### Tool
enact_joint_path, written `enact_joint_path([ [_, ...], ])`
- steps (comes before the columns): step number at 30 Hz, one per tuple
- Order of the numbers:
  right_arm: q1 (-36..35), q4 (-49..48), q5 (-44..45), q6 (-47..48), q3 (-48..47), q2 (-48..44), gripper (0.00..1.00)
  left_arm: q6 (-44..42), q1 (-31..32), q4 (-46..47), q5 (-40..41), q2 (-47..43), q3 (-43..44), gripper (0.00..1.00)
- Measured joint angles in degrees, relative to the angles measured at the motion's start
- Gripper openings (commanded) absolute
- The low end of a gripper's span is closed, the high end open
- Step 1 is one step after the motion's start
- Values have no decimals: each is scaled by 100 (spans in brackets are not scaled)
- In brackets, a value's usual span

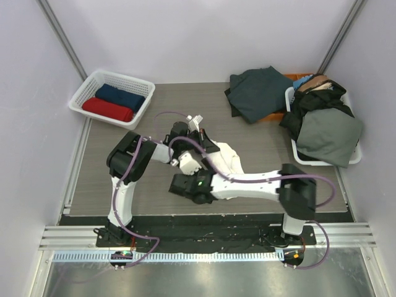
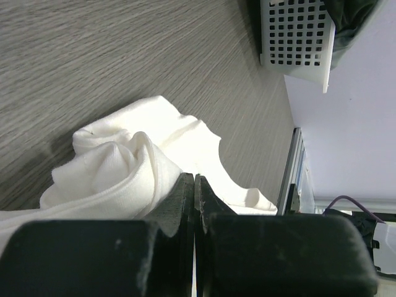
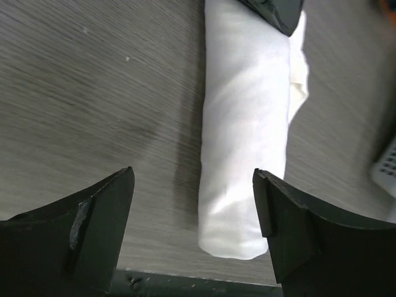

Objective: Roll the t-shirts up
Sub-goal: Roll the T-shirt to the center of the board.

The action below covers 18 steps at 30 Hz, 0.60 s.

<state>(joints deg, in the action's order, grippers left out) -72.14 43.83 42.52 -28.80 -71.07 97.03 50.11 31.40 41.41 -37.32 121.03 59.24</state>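
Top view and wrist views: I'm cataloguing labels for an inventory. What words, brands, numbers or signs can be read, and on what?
None can be read: no text shows on the white t-shirt, the red t-shirt, the navy t-shirt or the white basket.

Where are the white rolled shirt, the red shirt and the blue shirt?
white rolled shirt (image 3: pixel 244 136): right wrist view, middle of the roll.
red shirt (image 1: pixel 107 109): top view, middle of its top side.
blue shirt (image 1: pixel 120 96): top view, middle of its top side.
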Motion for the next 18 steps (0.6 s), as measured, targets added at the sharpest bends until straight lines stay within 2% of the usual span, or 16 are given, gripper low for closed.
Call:
enact_joint_path([
  [3, -352, 566, 918, -92, -350, 824, 89, -7, 0, -7, -52, 46, 63, 0],
  [8, -505, 1294, 1825, -225, -592, 1528, 91, -63, 0, -68, -166, 140, 221, 0],
  [18, -463, 1939, 2789, -590, -1200, 3005, 93, -111, 2, -251, -278, 212, 398, 0],
])
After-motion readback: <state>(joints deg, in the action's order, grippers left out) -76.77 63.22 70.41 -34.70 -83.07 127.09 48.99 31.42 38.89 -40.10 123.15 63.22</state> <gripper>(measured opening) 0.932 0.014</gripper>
